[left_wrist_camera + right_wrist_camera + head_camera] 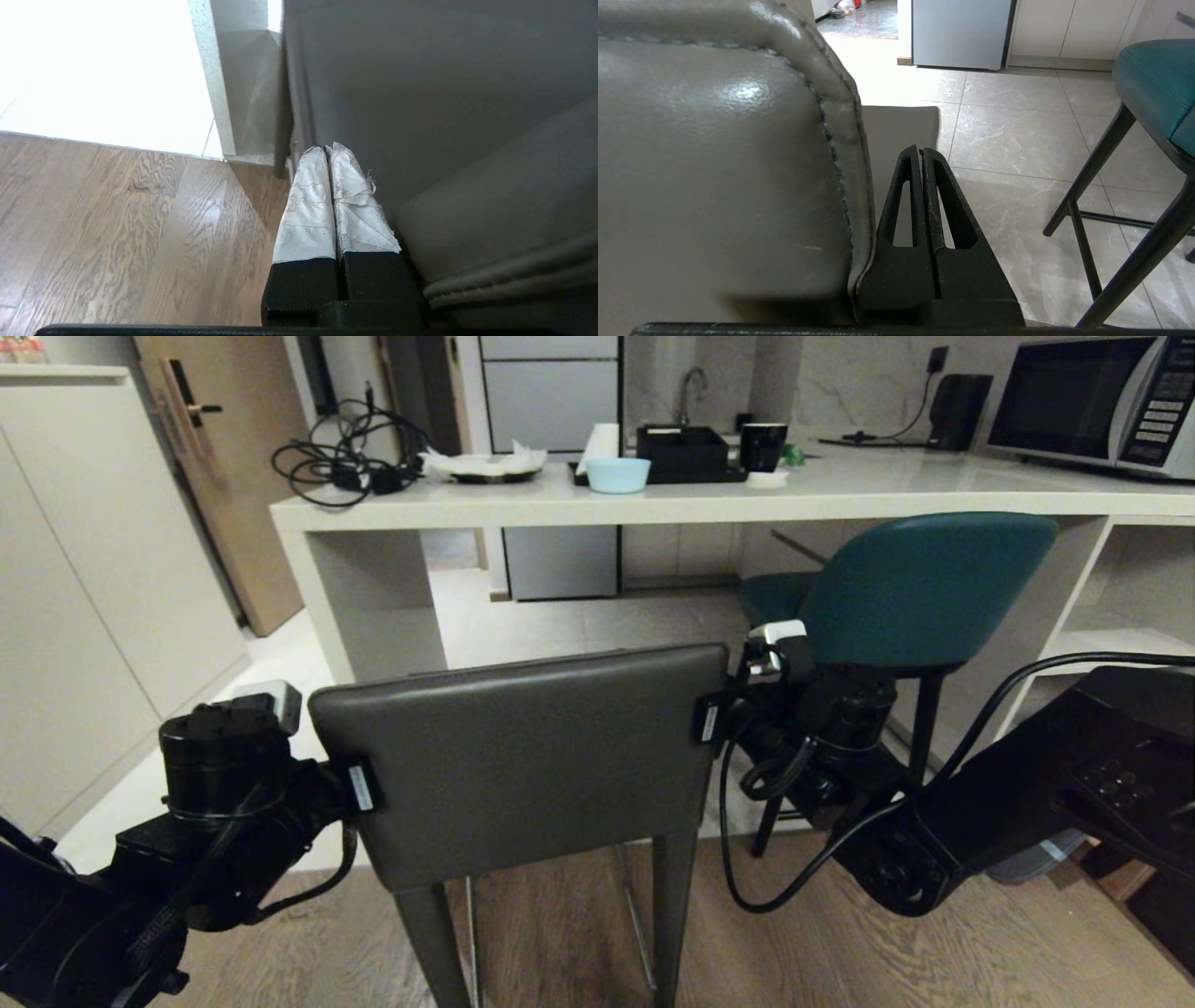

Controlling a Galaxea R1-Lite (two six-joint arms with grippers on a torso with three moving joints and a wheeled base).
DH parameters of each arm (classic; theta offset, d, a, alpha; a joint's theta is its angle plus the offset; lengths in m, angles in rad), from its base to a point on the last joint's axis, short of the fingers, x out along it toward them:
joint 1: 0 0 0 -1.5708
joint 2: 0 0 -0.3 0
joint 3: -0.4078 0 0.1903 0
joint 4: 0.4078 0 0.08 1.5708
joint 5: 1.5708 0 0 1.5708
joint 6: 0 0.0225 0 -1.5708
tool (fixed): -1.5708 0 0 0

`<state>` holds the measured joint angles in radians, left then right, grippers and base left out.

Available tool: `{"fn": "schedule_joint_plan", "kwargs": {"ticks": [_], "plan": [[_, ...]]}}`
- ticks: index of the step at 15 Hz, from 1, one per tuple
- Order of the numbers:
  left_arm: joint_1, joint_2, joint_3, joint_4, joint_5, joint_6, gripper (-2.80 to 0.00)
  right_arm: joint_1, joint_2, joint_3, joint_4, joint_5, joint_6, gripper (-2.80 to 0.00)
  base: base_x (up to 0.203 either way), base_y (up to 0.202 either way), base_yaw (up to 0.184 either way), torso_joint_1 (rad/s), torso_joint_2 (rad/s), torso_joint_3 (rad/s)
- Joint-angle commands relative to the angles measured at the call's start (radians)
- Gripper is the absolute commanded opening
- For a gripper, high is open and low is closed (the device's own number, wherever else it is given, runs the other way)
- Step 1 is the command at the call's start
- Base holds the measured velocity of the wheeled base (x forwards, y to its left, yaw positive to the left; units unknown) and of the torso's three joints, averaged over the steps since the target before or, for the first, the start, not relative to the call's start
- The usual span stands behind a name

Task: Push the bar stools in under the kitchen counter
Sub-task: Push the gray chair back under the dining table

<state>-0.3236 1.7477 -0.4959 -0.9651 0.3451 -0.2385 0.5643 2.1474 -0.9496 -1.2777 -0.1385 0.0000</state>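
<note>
- Closest to the camera, the grey stool (523, 761) sits square-backed on the wood floor (794, 943), not yet under the counter.
- Both arms bracket its backrest: left gripper (325, 148) on one side edge, right gripper (920, 149) on the other.
- Fingers on both are pressed fully together with nothing between them. My guess is they're squeezing the back from both sides so it can be shoved straight without twisting.
- Just past it on the right, the teal stool (920, 588) already has its seat tucked partly under the counter edge.
- Further back, the counter (709, 499) runs across, with a gap underneath for the grey one to go into.
- On top: a blue bowl (618, 474), a black mug (763, 446) and cables (341, 462).
</note>
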Motion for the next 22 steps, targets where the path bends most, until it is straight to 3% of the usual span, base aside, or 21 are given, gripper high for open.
{"fn": "schedule_joint_plan", "kwargs": {"ticks": [1, 6, 22], "plan": [[-0.003, 0.03, -0.045, -0.01, 0.004, 0.029, -2.8, -0.001, 0.008, 0.006, -0.006, -0.003, 0.0, -2.8, 0.0, 0.0, 0.0, 0.0, 0.0, 0.0], [-0.008, 0.096, -0.135, -0.015, 0.007, 0.119, -2.8, -0.001, 0.02, 0.006, -0.006, -0.004, -0.002, -2.8, 0.0, 0.0, 0.0, 0.0, 0.0, 0.0], [0.034, 0.128, -0.156, -0.018, -0.005, 0.122, -2.8, 0.0, 0.02, -0.012, -0.002, -0.007, -0.002, -2.8, 0.0, 0.0, 0.0, 0.0, 0.0, 0.0]]}}
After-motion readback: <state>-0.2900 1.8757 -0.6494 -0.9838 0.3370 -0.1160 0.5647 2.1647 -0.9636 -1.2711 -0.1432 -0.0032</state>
